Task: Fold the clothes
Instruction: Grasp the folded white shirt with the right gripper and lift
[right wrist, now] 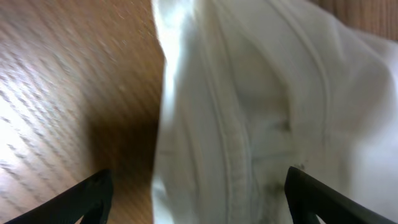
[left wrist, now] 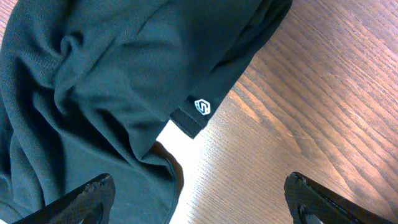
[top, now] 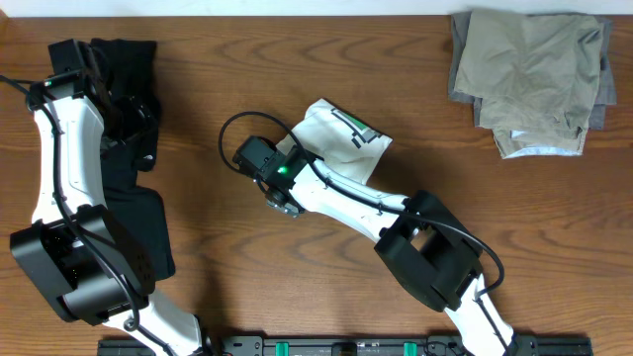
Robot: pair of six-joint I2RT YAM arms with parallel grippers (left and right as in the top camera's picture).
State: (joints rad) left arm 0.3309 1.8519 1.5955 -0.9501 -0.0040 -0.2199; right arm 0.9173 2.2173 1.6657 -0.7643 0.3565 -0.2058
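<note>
The clothes lie in three places on the wooden table. A folded white T-shirt (top: 341, 133) with a green and black print sits mid-table. My right gripper (top: 302, 148) is at its left edge, open; in the right wrist view the gripper (right wrist: 199, 177) straddles the shirt's hemmed edge (right wrist: 267, 93) without pinching it. A black garment (top: 138, 109) lies crumpled at the left. My left gripper (top: 99, 61) hovers over its upper part, open and empty. In the left wrist view the gripper (left wrist: 199, 186) spans the dark fabric (left wrist: 112, 62), with its small white logo (left wrist: 203, 106), and bare wood.
A stack of folded khaki and grey pieces (top: 534, 74) rests at the back right corner. The right arm's links (top: 425, 247) stretch from the front edge towards the centre. A black rail (top: 346, 346) runs along the front edge.
</note>
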